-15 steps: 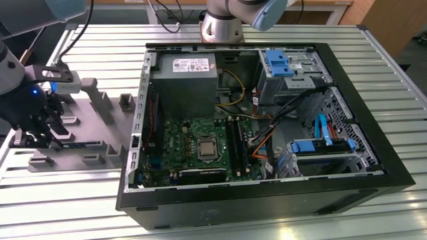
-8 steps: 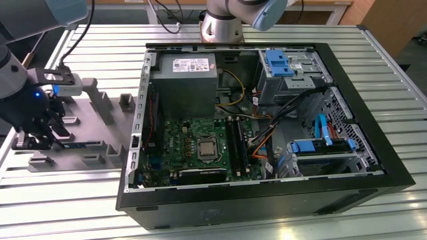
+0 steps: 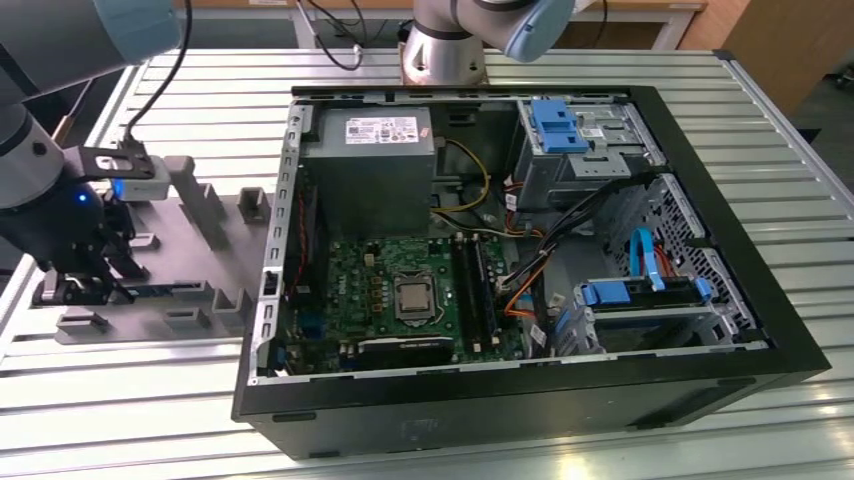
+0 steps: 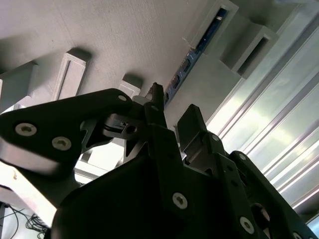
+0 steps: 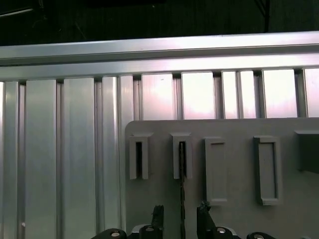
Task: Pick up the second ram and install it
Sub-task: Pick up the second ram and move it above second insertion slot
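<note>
The second ram (image 5: 182,185) stands on edge in a slotted holder of the grey fixture plate (image 5: 234,219). In the first wrist view it appears as a thin dark line. The second wrist view shows its blue face (image 4: 185,63) running along the plate from that holder. My gripper (image 5: 181,215) is open, one finger on each side of the stick with a gap to both. In the exterior view the gripper (image 3: 83,288) hangs low over the plate at the exterior view's left, and a strip of the ram (image 3: 167,290) pokes out beside it.
An open computer case (image 3: 534,400) lies at the exterior view's right, holding a green motherboard (image 3: 367,285), black memory slots (image 3: 470,285) and a power supply (image 3: 367,165). Raised grey holders (image 3: 207,215) stand on the fixture plate. Everything rests on a slatted aluminium table (image 3: 120,400).
</note>
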{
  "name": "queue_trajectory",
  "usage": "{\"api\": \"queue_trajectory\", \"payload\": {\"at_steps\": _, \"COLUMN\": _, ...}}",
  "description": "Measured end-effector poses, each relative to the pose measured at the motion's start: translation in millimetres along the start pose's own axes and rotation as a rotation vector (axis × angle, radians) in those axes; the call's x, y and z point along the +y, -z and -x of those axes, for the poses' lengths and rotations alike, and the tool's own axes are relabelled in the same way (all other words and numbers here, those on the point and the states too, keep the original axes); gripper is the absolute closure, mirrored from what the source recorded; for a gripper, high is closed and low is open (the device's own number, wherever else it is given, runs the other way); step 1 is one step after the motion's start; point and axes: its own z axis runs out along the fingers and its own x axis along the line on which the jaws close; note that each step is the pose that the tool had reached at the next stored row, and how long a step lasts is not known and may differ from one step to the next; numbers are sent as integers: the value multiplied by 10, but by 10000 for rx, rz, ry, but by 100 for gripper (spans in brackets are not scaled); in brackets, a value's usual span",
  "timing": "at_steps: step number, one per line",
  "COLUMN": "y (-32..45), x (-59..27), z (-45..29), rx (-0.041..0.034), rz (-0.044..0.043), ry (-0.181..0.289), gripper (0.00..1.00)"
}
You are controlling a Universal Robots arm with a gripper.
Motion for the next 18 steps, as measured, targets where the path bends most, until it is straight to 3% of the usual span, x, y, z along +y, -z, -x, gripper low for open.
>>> {"api": "queue_trajectory", "payload": {"at_steps": 6, "y": -48, "x": 0, "z": -1, "rx": 0, "rz": 0, "ry": 0, "gripper": 62}}
{"api": "queue_trajectory", "payload": {"at_steps": 7, "y": -53, "x": 0, "z": -1, "rx": 0, "rz": 0, "ry": 0, "gripper": 69}}
{"api": "queue_trajectory", "payload": {"at_steps": 18, "y": -87, "x": 16, "z": 23, "rx": -1, "rz": 0, "ry": -16, "gripper": 69}}
